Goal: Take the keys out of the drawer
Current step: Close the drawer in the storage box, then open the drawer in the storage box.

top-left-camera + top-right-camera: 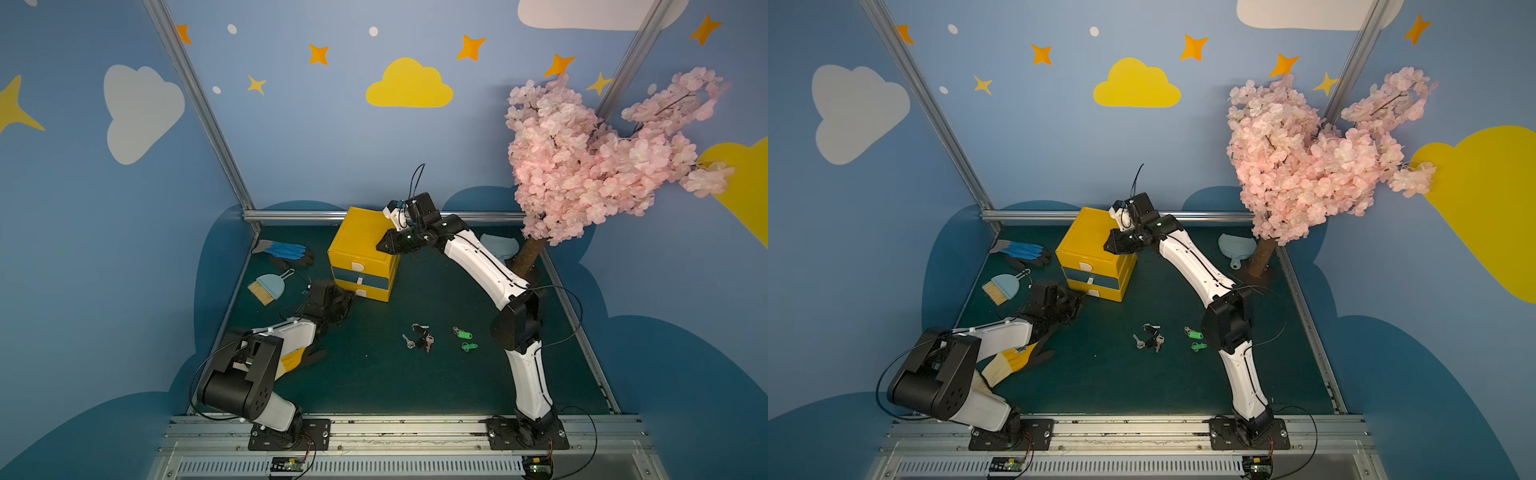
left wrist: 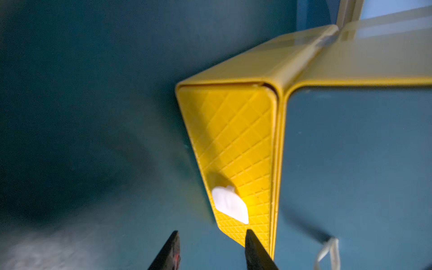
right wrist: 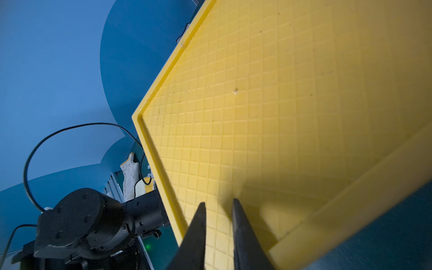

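Gloves sit at the far left of the dark green table [image 1: 374,374]. A blue one [image 1: 286,250] lies near the back wall, and a yellow-and-white one [image 1: 1013,361] is half hidden under the left arm, clearer in a top view than in its twin. A small brush [image 1: 266,286] lies between them.

The left wrist view shows the left pincer [image 2: 211,250]. Its tips stand apart and hold nothing, just short of the white handle [image 2: 230,204] on the bottom drawer, whose front sits in its frame.

The yellow drawer cabinet [image 1: 361,237] stands at mid-table. The right wrist view shows the right pincer [image 3: 219,202] over the cabinet's gridded top, its tips slightly parted with nothing between them.

The keys [image 1: 419,337] lie on the open table in front of the cabinet, between the two arms, seen in both top views. The green-tagged keys [image 1: 464,338] lie just to their right.

A pale blue dustpan [image 1: 1235,245] and a pink blossom tree [image 1: 582,158] fill the back right corner.
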`<action>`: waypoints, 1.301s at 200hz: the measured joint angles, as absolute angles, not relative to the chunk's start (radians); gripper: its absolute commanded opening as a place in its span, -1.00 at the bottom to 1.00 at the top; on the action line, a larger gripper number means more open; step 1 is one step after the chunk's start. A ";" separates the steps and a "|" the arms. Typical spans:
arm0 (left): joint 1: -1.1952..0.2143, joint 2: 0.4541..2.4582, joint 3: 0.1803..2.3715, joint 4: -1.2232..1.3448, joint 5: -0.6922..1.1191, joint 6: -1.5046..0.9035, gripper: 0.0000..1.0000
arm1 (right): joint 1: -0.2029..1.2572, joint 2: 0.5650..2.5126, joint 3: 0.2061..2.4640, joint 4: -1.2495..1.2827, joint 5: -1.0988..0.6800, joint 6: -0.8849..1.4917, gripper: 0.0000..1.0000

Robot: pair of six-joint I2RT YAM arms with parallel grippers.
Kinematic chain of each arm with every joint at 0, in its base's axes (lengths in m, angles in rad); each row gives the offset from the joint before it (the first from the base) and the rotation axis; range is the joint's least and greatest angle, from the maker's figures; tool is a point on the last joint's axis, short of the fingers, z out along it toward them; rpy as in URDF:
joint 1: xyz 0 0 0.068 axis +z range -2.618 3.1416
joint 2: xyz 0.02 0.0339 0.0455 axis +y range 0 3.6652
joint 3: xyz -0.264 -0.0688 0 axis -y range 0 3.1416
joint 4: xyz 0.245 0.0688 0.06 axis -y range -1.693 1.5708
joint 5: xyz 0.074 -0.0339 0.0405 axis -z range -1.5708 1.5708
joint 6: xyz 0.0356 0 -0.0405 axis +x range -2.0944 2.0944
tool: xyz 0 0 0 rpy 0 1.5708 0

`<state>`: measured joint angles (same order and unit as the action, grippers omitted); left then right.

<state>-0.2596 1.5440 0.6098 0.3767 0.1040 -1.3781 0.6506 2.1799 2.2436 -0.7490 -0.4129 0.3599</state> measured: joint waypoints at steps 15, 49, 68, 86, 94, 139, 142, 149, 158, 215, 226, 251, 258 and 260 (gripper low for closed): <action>-0.264 1.576 0.620 0.421 0.113 -1.386 -0.08 | 0.650 2.180 2.243 -0.749 -0.413 0.360 -0.54; -0.271 1.638 0.620 0.511 0.120 -1.419 -0.08 | 0.649 2.180 2.243 -0.748 -0.415 0.360 -0.54; -0.274 1.665 0.620 0.548 0.120 -1.438 -0.08 | 0.649 2.180 2.241 -0.747 -0.418 0.360 -0.54; -0.277 1.686 0.620 0.577 0.120 -1.453 -0.08 | 0.647 2.179 2.239 -0.745 -0.422 0.360 -0.54; -0.278 1.697 0.620 0.587 0.121 -1.461 -0.08 | 0.646 2.179 2.238 -0.744 -0.424 0.360 -0.54; -0.286 1.716 0.620 0.584 0.116 -1.507 -0.09 | 0.640 2.178 2.232 -0.740 -0.439 0.360 -0.54; -0.287 1.716 0.621 0.580 0.115 -1.509 -0.09 | 0.640 2.178 2.232 -0.740 -0.439 0.360 -0.54; -0.287 1.715 0.623 0.574 0.112 -1.511 -0.09 | 0.638 2.177 2.231 -0.740 -0.440 0.360 -0.54; -0.288 1.713 0.626 0.567 0.110 -1.513 -0.09 | 0.636 2.177 2.230 -0.739 -0.442 0.360 -0.54; -0.290 1.654 0.643 0.418 0.096 -1.534 -0.09 | 0.629 2.176 2.228 -0.740 -0.456 0.362 -0.54; -0.290 1.645 0.648 0.387 0.095 -1.535 -0.09 | 0.628 2.176 2.228 -0.740 -0.458 0.362 -0.54; -0.290 1.624 0.657 0.320 0.097 -1.552 -0.16 | 0.625 2.176 2.228 -0.741 -0.464 0.362 -0.54; -0.290 1.621 0.664 0.300 0.100 -1.559 -0.17 | 0.624 2.176 2.228 -0.741 -0.465 0.363 -0.54; -0.290 1.620 0.667 0.292 0.101 -1.561 -0.18 | 0.624 2.176 2.228 -0.741 -0.466 0.363 -0.54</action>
